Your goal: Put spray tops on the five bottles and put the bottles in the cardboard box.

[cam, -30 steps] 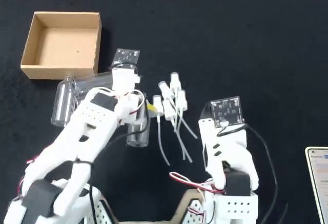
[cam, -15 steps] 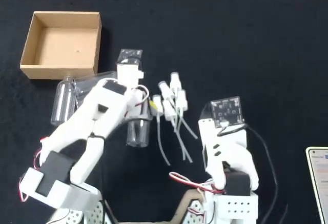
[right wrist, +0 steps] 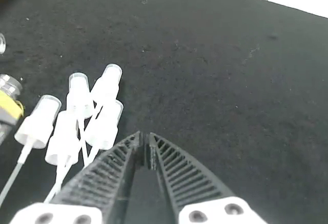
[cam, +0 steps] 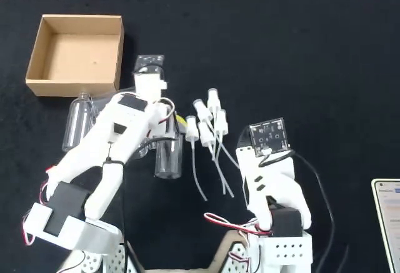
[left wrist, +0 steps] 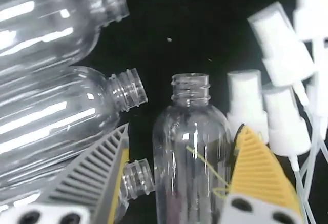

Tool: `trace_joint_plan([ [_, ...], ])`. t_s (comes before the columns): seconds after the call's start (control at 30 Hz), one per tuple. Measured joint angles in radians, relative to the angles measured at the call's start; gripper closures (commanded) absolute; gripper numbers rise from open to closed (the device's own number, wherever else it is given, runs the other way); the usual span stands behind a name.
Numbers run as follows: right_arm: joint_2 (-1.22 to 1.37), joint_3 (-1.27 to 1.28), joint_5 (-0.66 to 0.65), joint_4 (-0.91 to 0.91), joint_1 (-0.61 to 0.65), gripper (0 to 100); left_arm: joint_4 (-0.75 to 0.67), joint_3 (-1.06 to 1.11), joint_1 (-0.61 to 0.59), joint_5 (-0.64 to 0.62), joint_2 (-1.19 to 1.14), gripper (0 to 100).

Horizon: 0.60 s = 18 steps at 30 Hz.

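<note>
My left gripper (left wrist: 184,129) is open and straddles the neck end of a clear bottle (left wrist: 190,152) lying on the black table. Its yellow finger (left wrist: 253,167) rests against the bottle's side; its grey finger (left wrist: 97,178) stands apart from it. From above, this gripper (cam: 167,137) sits over that bottle (cam: 167,159). More clear bottles (cam: 78,122) lie beside it, toward the cardboard box (cam: 75,54). Several white spray tops (cam: 207,120) lie in a cluster between the arms. My right gripper (right wrist: 145,141) is shut and holds nothing, just short of the spray tops (right wrist: 87,116).
The cardboard box stands open at the far left with bare cardboard inside. A white device (cam: 389,217) lies at the right edge of the table. The spray tops' thin tubes (cam: 215,173) trail toward the right arm's base (cam: 275,223).
The left arm swung over the bottles and its wrist shifted slightly left. The right arm turned a little left toward the spray tops.
</note>
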<state>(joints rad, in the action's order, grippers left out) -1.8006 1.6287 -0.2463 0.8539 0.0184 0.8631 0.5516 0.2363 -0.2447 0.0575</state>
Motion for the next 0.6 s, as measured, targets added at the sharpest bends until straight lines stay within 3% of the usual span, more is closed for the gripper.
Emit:
trace_joint_plan([
  [0.2, 0.0, 0.0, 0.0, 0.0, 0.0, 98.3, 0.0, 0.011, 0.015, 0.008, 0.0, 68],
  [0.4, 0.0, 0.0, 0.0, 0.0, 0.0, 98.3, 0.0, 0.012, 0.055, 0.009, 0.0, 77],
  [0.6, 0.0, 0.0, 0.0, 0.0, 0.0, 98.3, 0.0, 0.012, 0.06, -0.031, 0.0, 75],
])
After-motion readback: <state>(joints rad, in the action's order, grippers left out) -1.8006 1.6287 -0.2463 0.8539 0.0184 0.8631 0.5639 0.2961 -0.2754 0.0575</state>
